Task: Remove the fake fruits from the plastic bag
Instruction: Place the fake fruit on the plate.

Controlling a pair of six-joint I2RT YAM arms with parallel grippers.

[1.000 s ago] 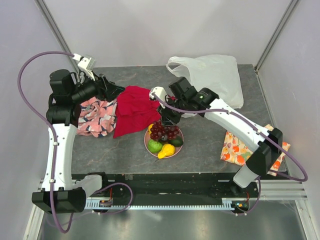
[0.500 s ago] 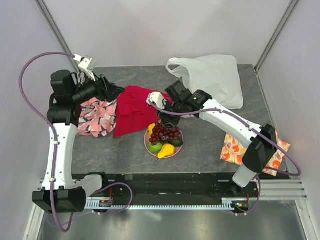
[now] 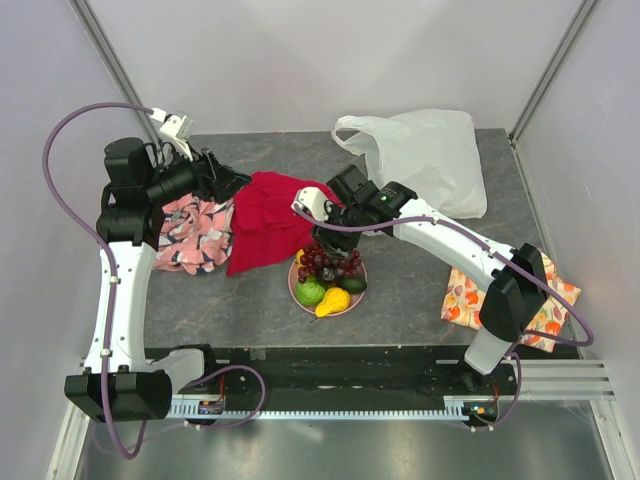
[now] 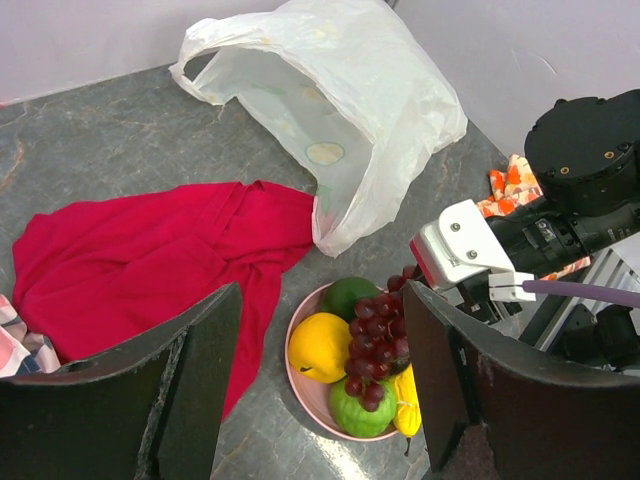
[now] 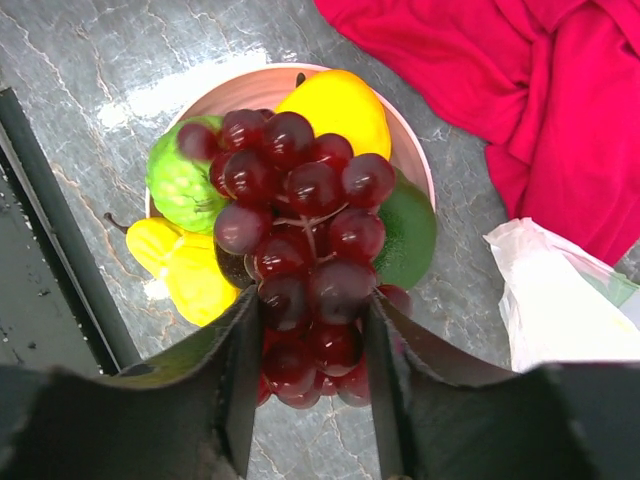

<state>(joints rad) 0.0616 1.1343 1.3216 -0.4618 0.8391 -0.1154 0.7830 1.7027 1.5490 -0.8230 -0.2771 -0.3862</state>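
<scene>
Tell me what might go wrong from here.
The grape bunch lies heaped on the other fruits in the pink plate, with the fingers of the right gripper close beside it; pulling away may snag it and tip it off. A pale round shape shows through the plastic bag: possibly a fruit left inside.

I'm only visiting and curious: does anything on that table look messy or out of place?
Nothing broken or spilled. The grape bunch sits heaped on the other fruits on the pink plate, and the red cloth lies crumpled beside it.
</scene>
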